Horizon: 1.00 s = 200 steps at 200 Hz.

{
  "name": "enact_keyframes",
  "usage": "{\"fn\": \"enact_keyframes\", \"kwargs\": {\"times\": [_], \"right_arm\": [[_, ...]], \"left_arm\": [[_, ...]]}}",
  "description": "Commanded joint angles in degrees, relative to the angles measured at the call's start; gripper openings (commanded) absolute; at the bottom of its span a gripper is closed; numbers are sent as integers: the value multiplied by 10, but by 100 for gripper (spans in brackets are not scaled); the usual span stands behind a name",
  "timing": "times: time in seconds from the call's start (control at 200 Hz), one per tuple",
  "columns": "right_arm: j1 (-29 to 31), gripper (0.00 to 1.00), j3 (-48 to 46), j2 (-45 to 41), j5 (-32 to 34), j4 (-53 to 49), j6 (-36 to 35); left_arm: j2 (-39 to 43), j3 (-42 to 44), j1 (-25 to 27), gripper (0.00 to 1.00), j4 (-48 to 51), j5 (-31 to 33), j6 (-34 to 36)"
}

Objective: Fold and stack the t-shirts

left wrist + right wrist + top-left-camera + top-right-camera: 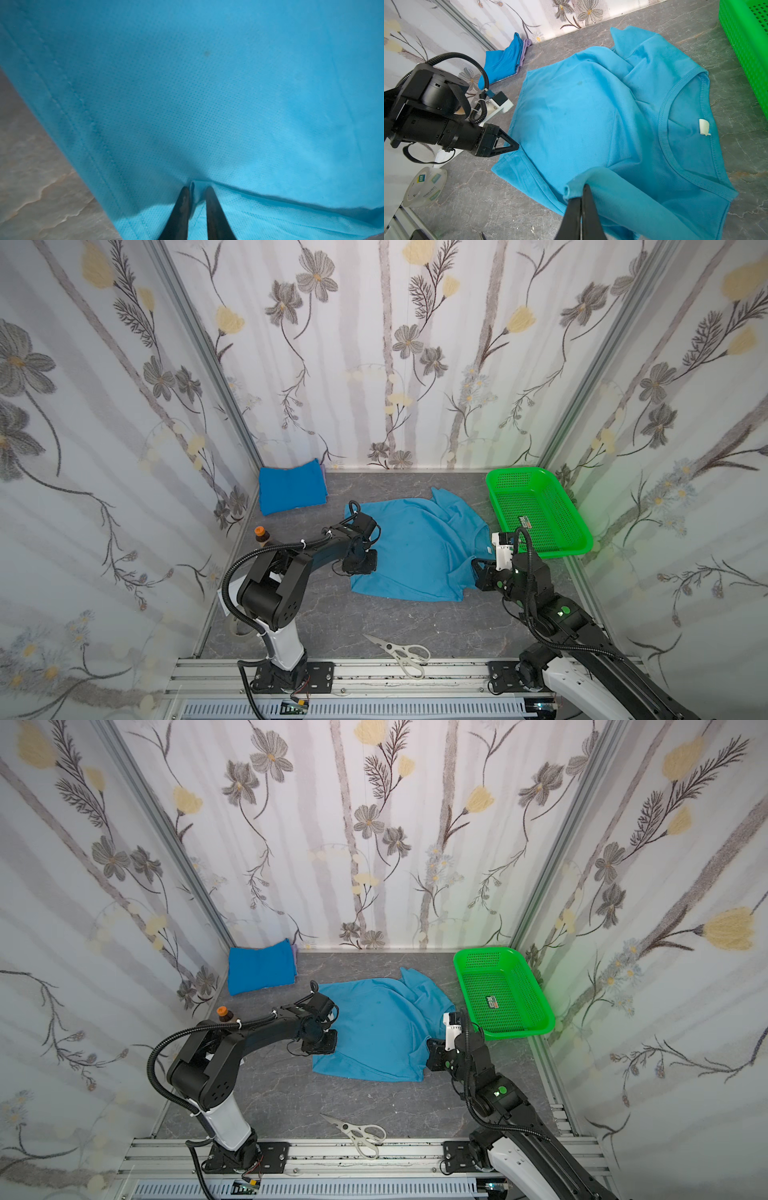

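Observation:
A light sky-blue t-shirt [415,547] [374,1027] lies spread on the grey table, collar toward the right, one sleeve rumpled at the back. My left gripper [360,563] [197,188] sits at its left edge, pinching a small fold of the cloth between its fingers. My right gripper [478,568] [583,187] is shut on the shirt's near right sleeve, lifted slightly and rolled over. In the right wrist view the light t-shirt [591,114] shows a white neck label. A darker blue t-shirt [291,489] [261,966] [502,62] lies folded in the back left corner.
A green perforated basket [557,551] [519,1033] stands at the back right beside the right arm. White scissors [399,649] lie near the front rail. An orange-capped bottle [260,533] and a tape roll [425,187] sit by the left wall. Lavender cloth [525,47] lies under the folded shirt.

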State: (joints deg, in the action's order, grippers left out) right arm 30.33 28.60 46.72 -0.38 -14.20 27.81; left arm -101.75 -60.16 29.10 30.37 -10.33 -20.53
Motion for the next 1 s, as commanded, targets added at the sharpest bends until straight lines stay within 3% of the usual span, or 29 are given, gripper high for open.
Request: {"fn": "enact_keyframes", "kwargs": {"times": [0.0,0.24,0.4,0.455,0.525,0.675,0.69,0.725,0.884,0.994], "right_arm": [[1,0,-2,-3,-6,21,4],[0,0,-7,-2,-3,23,3],[1,0,-6,3,-5,32,3],[1,0,-5,5,-7,34,2],[1,0,-4,7,-7,37,3],[0,0,-5,7,-10,38,2],[1,0,-5,6,-10,37,3],[1,0,-5,5,-11,38,3],[1,0,-5,4,-11,35,2],[0,0,-5,3,-11,34,2]], "left_arm": [[-9,-2,2,21,7,0,5],[12,-3,2,0,28,10,1],[56,-12,3,0,65,43,0],[70,-14,2,5,76,49,5],[81,-16,3,0,82,43,9],[98,-14,3,0,83,35,8],[96,-15,3,7,84,36,8],[90,-15,3,14,86,36,9],[79,8,3,28,65,27,0],[76,19,3,31,52,19,-4]]}}
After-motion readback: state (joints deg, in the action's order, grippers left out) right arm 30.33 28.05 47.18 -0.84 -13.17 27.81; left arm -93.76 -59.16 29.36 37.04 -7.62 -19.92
